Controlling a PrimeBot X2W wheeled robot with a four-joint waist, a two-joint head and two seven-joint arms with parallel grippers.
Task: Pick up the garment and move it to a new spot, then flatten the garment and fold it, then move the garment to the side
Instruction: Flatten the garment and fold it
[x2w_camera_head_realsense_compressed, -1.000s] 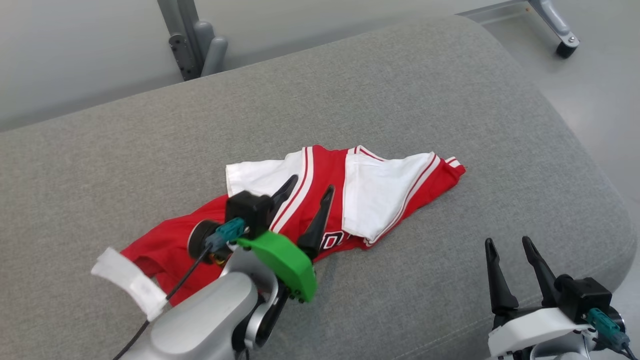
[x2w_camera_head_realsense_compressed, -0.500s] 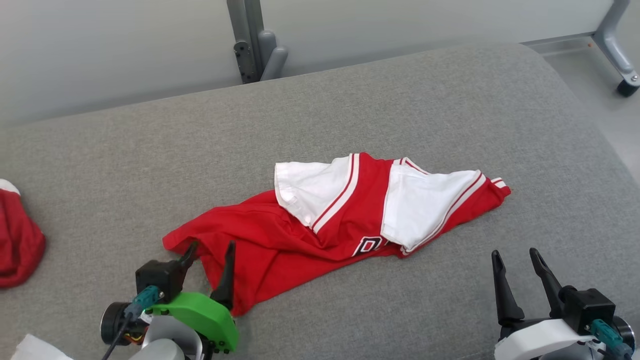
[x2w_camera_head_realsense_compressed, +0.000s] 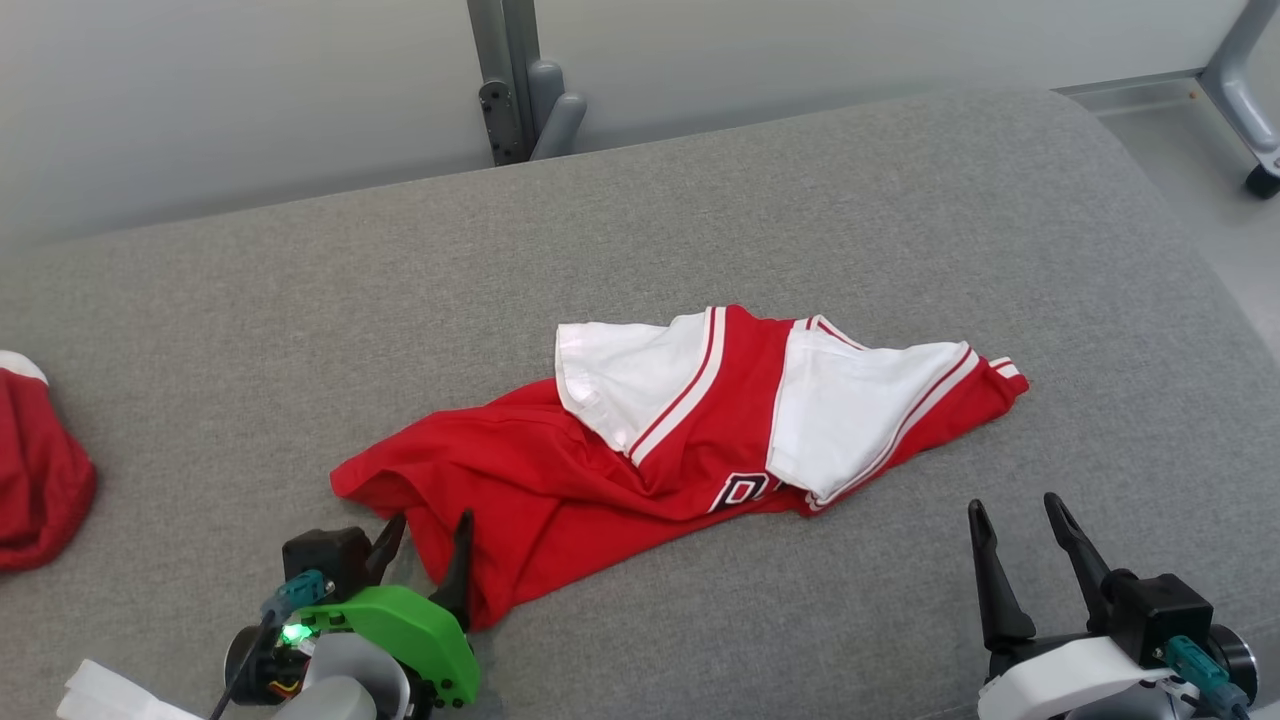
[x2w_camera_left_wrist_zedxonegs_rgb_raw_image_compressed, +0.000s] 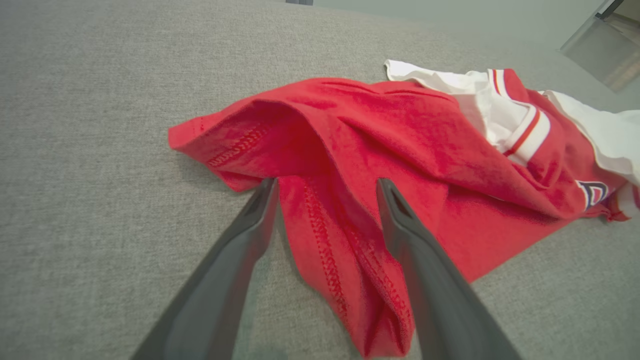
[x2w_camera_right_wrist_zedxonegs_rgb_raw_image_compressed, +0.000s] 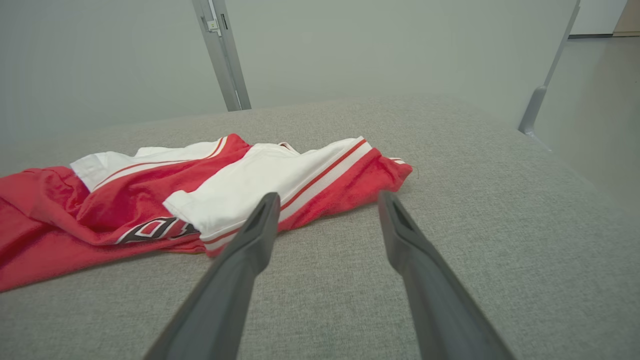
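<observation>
The garment (x2w_camera_head_realsense_compressed: 640, 450) is a red shirt with white sleeves and dark lettering, lying crumpled on the grey cushion (x2w_camera_head_realsense_compressed: 800, 200). My left gripper (x2w_camera_head_realsense_compressed: 432, 520) stands open at the garment's near left corner. In the left wrist view the gripper (x2w_camera_left_wrist_zedxonegs_rgb_raw_image_compressed: 326, 182) has its two fingers on either side of a stitched hem fold of the garment (x2w_camera_left_wrist_zedxonegs_rgb_raw_image_compressed: 400, 130), not closed on it. My right gripper (x2w_camera_head_realsense_compressed: 1012, 503) is open, low at the near right, apart from the cloth. In the right wrist view the gripper (x2w_camera_right_wrist_zedxonegs_rgb_raw_image_compressed: 328, 196) points at the striped sleeve end of the garment (x2w_camera_right_wrist_zedxonegs_rgb_raw_image_compressed: 150, 200).
Another red cloth item (x2w_camera_head_realsense_compressed: 40, 490) lies at the cushion's far left edge. A grey metal post (x2w_camera_head_realsense_compressed: 510, 80) rises behind the cushion. At the right the cushion rounds off towards the floor, where a frame leg with a caster (x2w_camera_head_realsense_compressed: 1262, 180) stands.
The head camera has shifted. My left gripper has drawn back from over the garment's middle to its near left corner, still open. The right gripper has hardly moved.
</observation>
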